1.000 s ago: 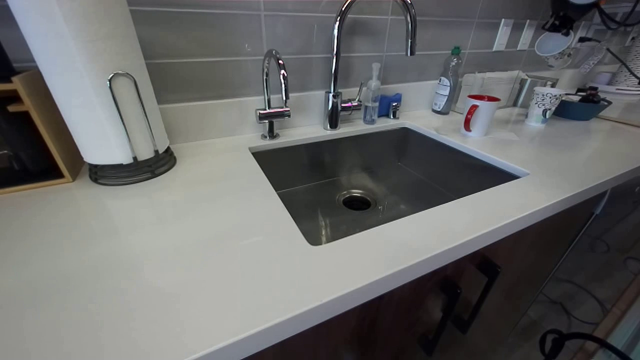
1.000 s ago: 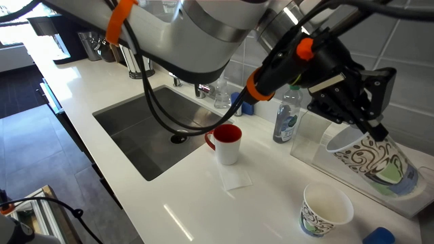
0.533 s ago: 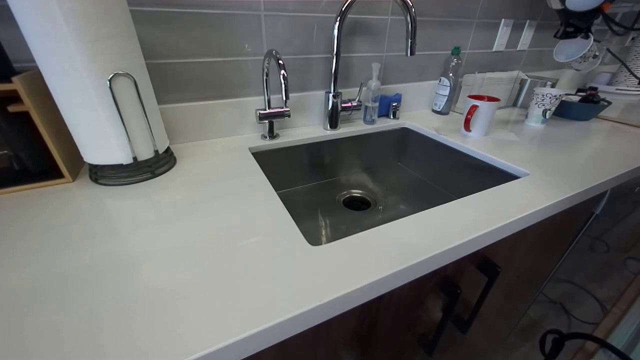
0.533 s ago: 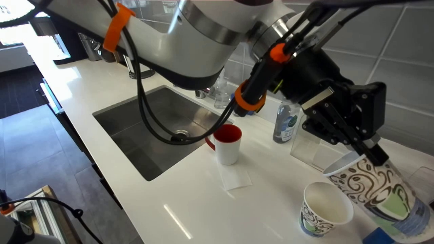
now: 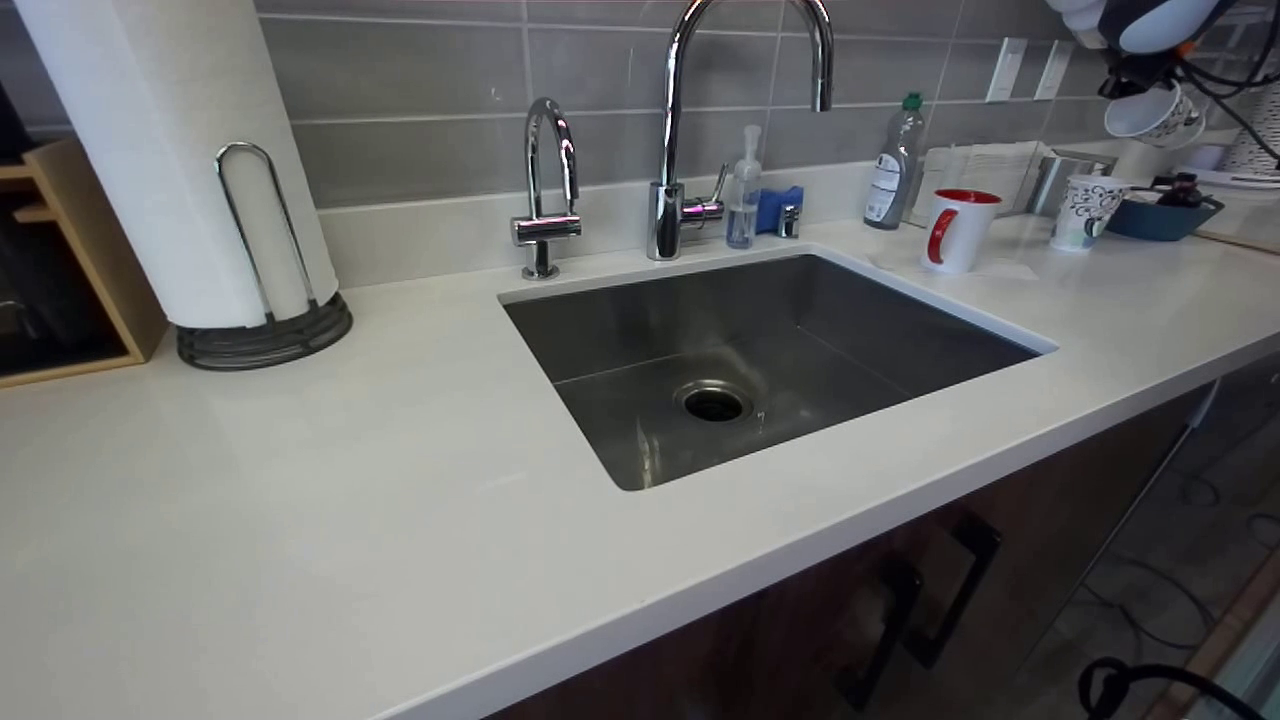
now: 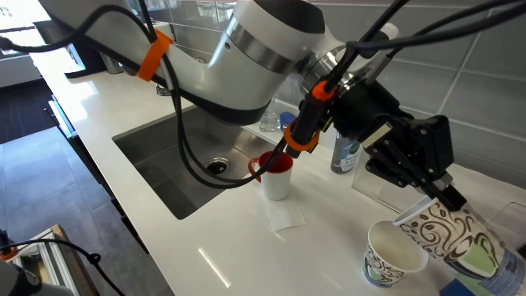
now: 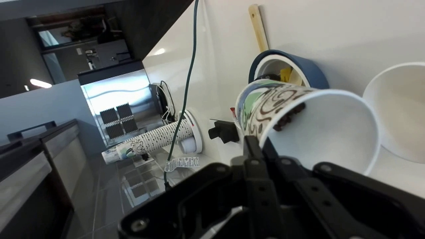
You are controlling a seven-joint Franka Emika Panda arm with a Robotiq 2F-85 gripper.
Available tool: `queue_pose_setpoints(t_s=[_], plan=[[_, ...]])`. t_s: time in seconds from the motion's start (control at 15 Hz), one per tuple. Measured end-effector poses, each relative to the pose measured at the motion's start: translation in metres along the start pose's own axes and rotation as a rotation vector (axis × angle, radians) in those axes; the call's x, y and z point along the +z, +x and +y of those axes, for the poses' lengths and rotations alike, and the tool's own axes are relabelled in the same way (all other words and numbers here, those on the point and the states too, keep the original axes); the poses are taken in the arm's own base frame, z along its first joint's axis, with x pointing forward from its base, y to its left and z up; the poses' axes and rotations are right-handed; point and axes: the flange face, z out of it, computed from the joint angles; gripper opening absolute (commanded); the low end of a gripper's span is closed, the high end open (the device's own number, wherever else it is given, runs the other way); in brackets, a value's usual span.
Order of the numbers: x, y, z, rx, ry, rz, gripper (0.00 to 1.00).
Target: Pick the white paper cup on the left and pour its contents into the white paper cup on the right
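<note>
One patterned paper cup [image 6: 456,238] is held by its wall, my jaws clenched almost together on it. In both exterior views it is tipped sideways, long axis left to right, mouth left, higher than and right of the upright cup [image 6: 386,263] on the worktop [image 6: 263,255].
</note>
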Motion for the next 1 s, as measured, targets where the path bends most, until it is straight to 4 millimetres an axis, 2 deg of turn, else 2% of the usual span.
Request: queue_pose_setpoints(t_s=[0.6, 1.0], plan=[[0.021, -0.006, -0.023, -0.017, -0.165, -0.004, 0.01], [0.023, -0.005, -0.036, -0.032, -0.22, 0.033, 0.04]])
